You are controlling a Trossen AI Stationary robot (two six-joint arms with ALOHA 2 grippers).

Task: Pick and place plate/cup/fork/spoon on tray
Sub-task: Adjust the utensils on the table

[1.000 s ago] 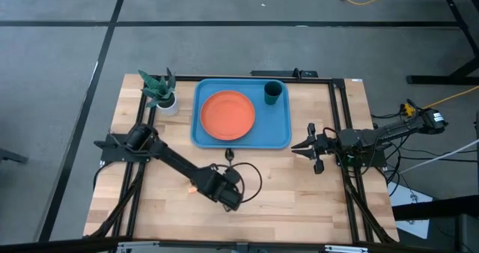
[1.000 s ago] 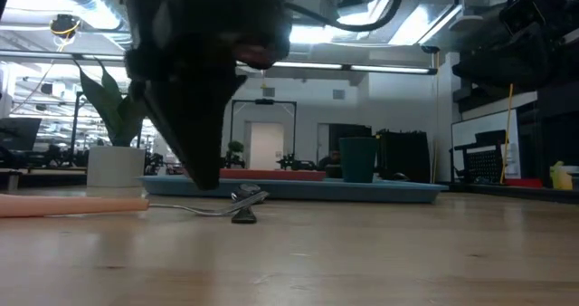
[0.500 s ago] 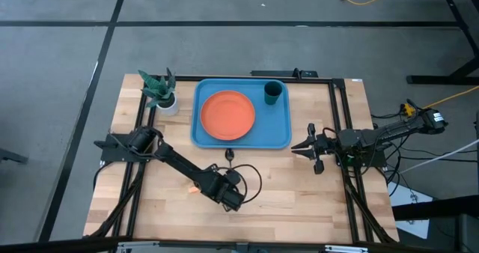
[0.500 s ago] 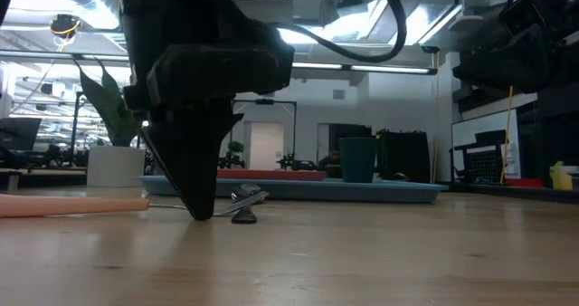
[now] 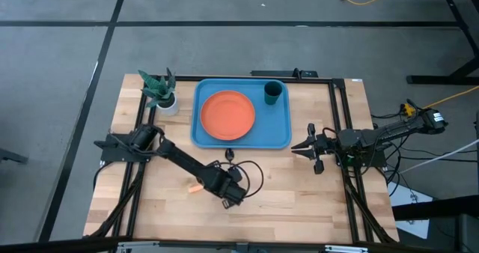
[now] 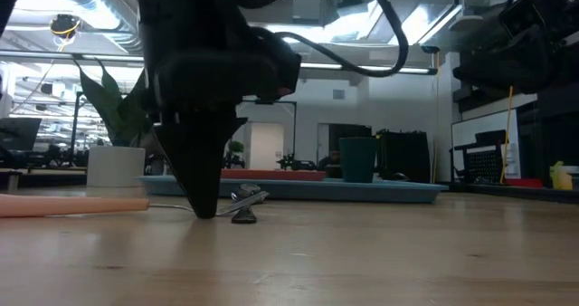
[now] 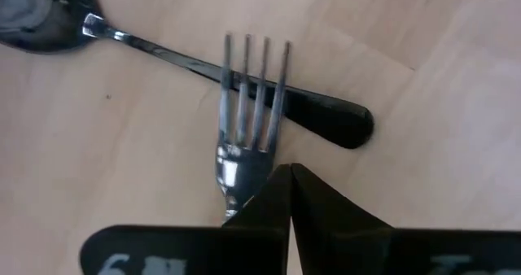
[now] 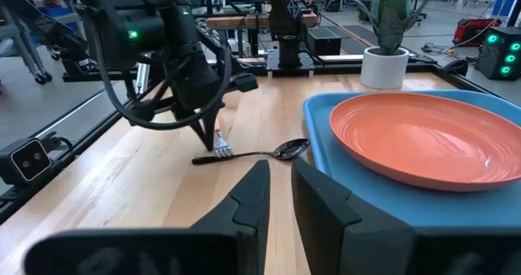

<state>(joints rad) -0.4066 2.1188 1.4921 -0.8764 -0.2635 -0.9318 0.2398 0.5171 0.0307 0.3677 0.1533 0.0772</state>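
The left arm reaches from the table's left edge diagonally toward the middle front, its wrist bent down so the left gripper (image 5: 228, 191) stands tip-down on the wood. In the left wrist view its two fingers (image 7: 273, 210) meet at their tips, pressed together over the neck of the fork (image 7: 248, 124), just below the tines; whether they truly pinch it cannot be told.

There is one fork and one spoon (image 7: 195, 59). The fork's tines lie across the spoon's dark handle, the two crossing nearly at right angles. In the high view the fork's orange handle (image 5: 194, 187) sticks out to the left of the gripper, and the spoon runs from the gripper up toward the tray, its bowl just short of the rim.

One tray (image 5: 281, 133) sits at the back centre, carrying one plate (image 5: 227, 115) on its left part and one cup (image 5: 273, 93) upright in its far right corner.

The right gripper (image 5: 309, 147) waits near the table's right edge, held level, pointing left, its fingers narrowly apart.
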